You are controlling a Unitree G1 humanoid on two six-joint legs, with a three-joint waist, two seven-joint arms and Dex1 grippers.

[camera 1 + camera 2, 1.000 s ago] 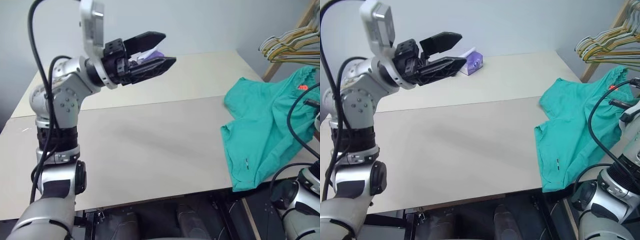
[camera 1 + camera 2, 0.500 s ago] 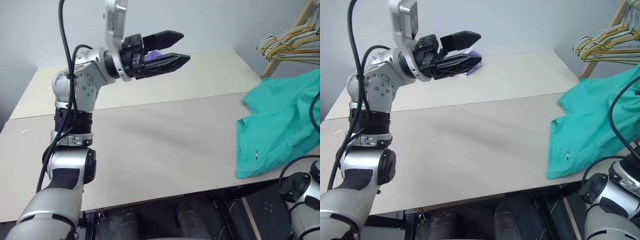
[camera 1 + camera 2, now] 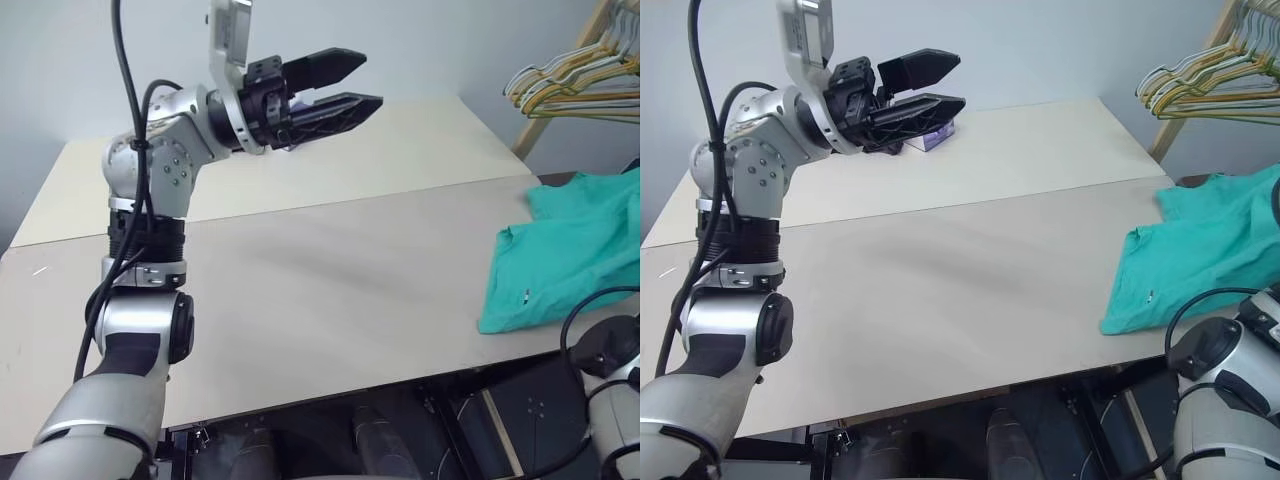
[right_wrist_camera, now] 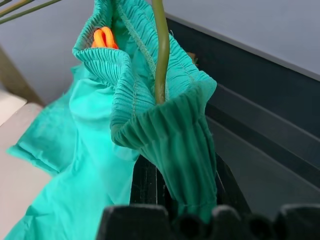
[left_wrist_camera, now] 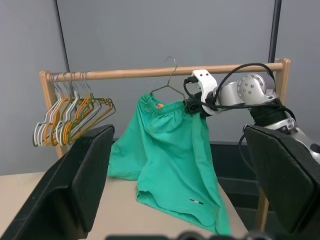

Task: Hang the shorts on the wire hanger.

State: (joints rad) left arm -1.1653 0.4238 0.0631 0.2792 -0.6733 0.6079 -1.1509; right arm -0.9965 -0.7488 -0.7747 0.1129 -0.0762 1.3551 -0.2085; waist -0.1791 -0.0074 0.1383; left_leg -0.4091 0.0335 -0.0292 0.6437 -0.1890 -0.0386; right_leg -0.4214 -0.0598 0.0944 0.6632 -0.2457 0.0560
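Note:
The teal shorts hang by their gathered waistband, and their lower part still lies on the table's right edge. My right gripper is shut on the waistband, with the cloth bunched over its fingers. The thin olive wire hanger runs down inside the waistband, next to the orange tag. Its hook rises at the wooden rod. My left gripper is open and empty, held high over the table's far side and pointing towards the shorts.
The pale table stretches in front of me. A wooden rack at the right carries a bunch of pale and yellow hangers. A small purple box sits at the table's far edge behind the left gripper.
The shorts have been drawn to the right and upward, so less of them lies on the table. My left gripper stays open and has hardly moved. The head view has shifted.

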